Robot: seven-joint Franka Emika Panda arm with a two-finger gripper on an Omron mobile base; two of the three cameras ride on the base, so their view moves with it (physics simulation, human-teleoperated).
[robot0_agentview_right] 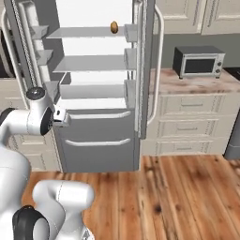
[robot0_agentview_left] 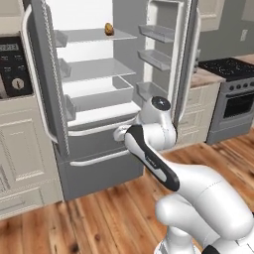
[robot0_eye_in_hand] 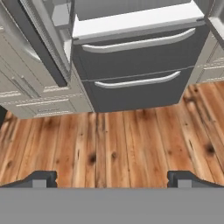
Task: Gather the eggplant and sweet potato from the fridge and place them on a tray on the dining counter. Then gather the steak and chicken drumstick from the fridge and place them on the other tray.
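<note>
In the left base view, the tall dark grey fridge (robot0_agentview_left: 99,168) is seen with both upper doors swung wide. A small tan-brown lump with a paler end, the chicken drumstick (robot0_agentview_left: 109,29), is seen lying on the top shelf (towards its right side). The white arm (robot0_agentview_left: 158,158) is raised in front of the lower drawers. A grey stove (robot0_agentview_left: 233,94) is seen at the right.

In the right base view, the same drumstick (robot0_agentview_right: 114,27) is seen on the top shelf. A dark toaster oven (robot0_agentview_right: 198,62) is set on the pale tabletop (robot0_agentview_right: 197,86) to the right.

In the hand view, the jaws (robot0_eye_in_hand: 112,179) are spread wide apart, nothing held, above the wooden floor (robot0_eye_in_hand: 113,144) before the drawers' pale curved handles (robot0_eye_in_hand: 138,43).
</note>
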